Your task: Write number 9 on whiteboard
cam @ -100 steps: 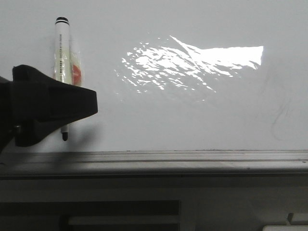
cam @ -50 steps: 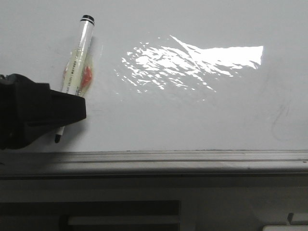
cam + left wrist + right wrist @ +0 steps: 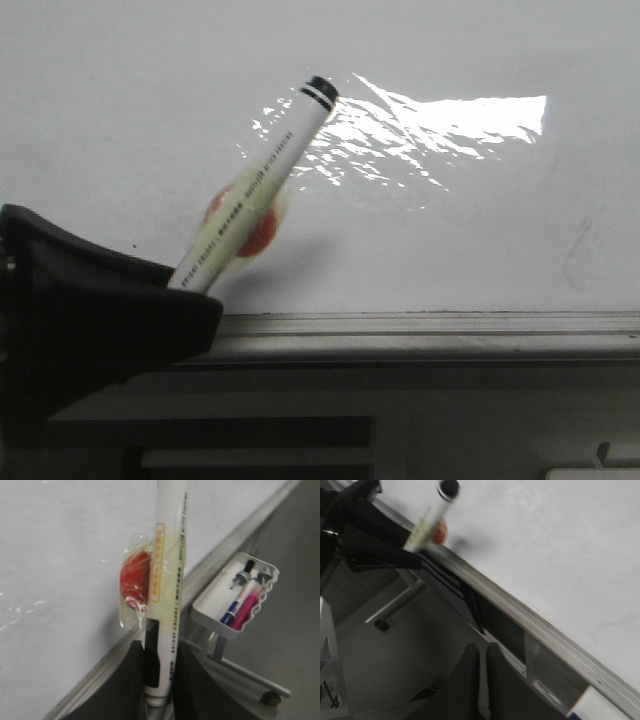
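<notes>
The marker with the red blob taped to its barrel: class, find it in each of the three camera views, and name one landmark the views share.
Front view: the marker slants up to the right from the left gripper, lower left.
Left wrist view: it runs up the centre between the fingers.
Right wrist view: small, upper left.
Shared landmark: the grey bottom rail of the whiteboard.
</notes>
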### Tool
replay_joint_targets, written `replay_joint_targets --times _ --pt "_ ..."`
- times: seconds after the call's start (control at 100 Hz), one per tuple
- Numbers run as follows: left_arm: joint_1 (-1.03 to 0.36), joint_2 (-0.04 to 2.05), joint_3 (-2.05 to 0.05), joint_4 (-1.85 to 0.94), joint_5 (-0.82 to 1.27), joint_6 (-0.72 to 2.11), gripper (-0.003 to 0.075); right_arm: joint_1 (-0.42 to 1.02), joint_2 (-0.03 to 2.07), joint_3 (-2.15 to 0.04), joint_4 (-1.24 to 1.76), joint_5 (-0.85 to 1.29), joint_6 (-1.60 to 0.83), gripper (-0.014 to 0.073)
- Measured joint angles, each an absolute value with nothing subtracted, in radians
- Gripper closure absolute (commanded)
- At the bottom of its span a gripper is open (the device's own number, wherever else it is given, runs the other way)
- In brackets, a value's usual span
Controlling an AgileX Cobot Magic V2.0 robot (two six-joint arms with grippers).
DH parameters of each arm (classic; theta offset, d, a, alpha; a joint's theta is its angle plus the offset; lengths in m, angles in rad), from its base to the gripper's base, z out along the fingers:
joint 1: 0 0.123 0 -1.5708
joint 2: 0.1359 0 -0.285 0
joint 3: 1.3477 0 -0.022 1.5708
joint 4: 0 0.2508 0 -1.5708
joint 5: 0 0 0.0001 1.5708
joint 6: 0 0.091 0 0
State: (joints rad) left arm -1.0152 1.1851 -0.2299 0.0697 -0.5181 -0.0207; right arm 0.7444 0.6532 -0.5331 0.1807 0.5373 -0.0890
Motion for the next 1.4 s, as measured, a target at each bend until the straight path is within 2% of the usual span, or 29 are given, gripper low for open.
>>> replay_joint_targets --times 0.05,0.1,0.14,0.33,0.5,0.57,0.73,0.89,0.99,1.19,1.25,1.4 --pt "-1.015 1.179 -0.230 0.129 -0.507 -0.017 0.0741 0.792 0.700 -0.554 0.181 0.514 -0.100 0.0298" --pt "-1.015 1.175 -0.230 0.171 -0.504 -0.015 0.0741 0.835 0.747 -0.573 0.181 0.490 -0.105 0.0219" --pt "-1.015 1.172 -0.230 0.197 -0.502 -0.015 0.0741 0.865 0.786 -0.590 0.181 0.478 -0.108 0.0191" --pt "-1.015 1.170 -0.230 0.272 -0.527 -0.013 0.0741 0.914 0.928 -0.650 0.181 0.450 -0.111 0.0196" --pt "-1.015 1.170 -0.230 0.351 -0.547 -0.011 0.0741 0.916 0.966 -0.678 0.181 0.411 -0.111 0.0197" --pt "-1.015 1.170 -0.230 0.359 -0.547 -0.010 0.0741 0.916 0.966 -0.678 0.183 0.399 -0.111 0.0241" --pt "-1.015 1.170 -0.230 0.365 -0.555 -0.010 0.0741 0.916 0.966 -0.678 0.194 0.395 -0.111 0.0471" --pt "-1.015 1.170 -0.230 0.367 -0.557 -0.007 0.0740 0.916 0.966 -0.680 0.214 0.393 -0.111 0.0629" --pt "-1.015 1.170 -0.230 0.374 -0.555 0.000 0.0708 0.920 0.966 -0.682 0.239 0.395 -0.111 0.0657" --pt "-1.015 1.168 -0.230 0.334 -0.558 0.000 0.0412 0.920 0.966 -0.682 0.241 0.406 -0.111 0.0657" --pt "-1.015 1.168 -0.230 0.307 -0.561 0.000 0.0382 0.920 0.968 -0.682 0.233 0.408 -0.111 0.0657" --pt "-1.015 1.147 -0.228 0.241 -0.563 0.000 0.0384 0.920 0.968 -0.682 0.231 0.408 -0.111 0.0655"
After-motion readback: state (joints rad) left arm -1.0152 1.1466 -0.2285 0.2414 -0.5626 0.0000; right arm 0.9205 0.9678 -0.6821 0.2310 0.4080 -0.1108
